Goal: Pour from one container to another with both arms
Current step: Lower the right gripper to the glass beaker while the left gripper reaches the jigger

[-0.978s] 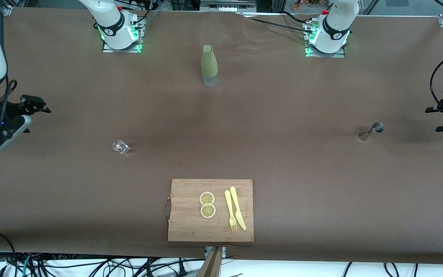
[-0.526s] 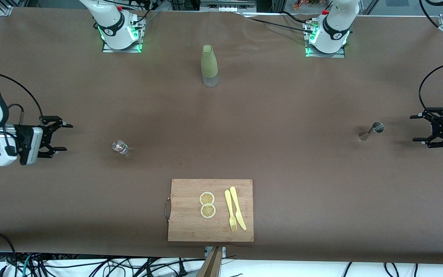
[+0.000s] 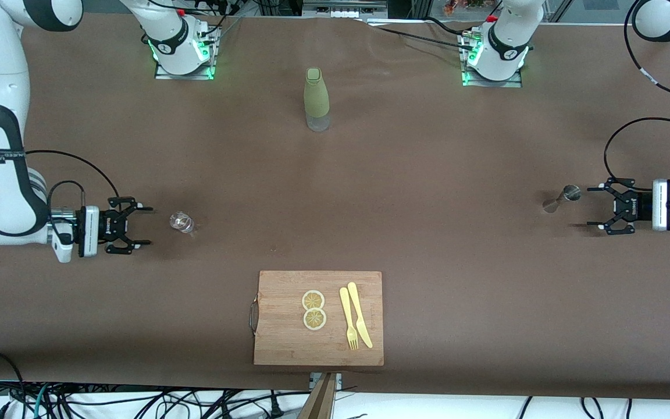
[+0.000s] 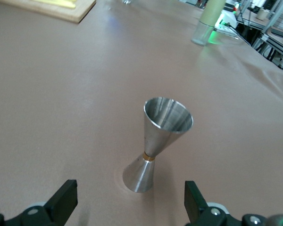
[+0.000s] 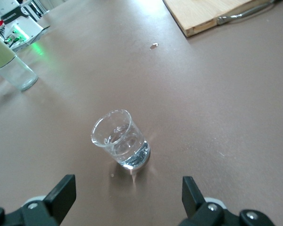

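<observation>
Both end effectors gape empty: left end effector (image 3: pixel 597 205) near jigger (image 3: pixel 562 198), right end effector (image 3: pixel 140 226) near cup (image 3: pixel 182 222).

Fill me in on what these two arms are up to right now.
Both arms are lining up to grab. The right gripper is low at the table with open fingers, just short of the small glass cup. At the table's other end, the left gripper is open beside the upright metal jigger. Neither is touching its target. The green bottle and cutting board sit untouched.
</observation>
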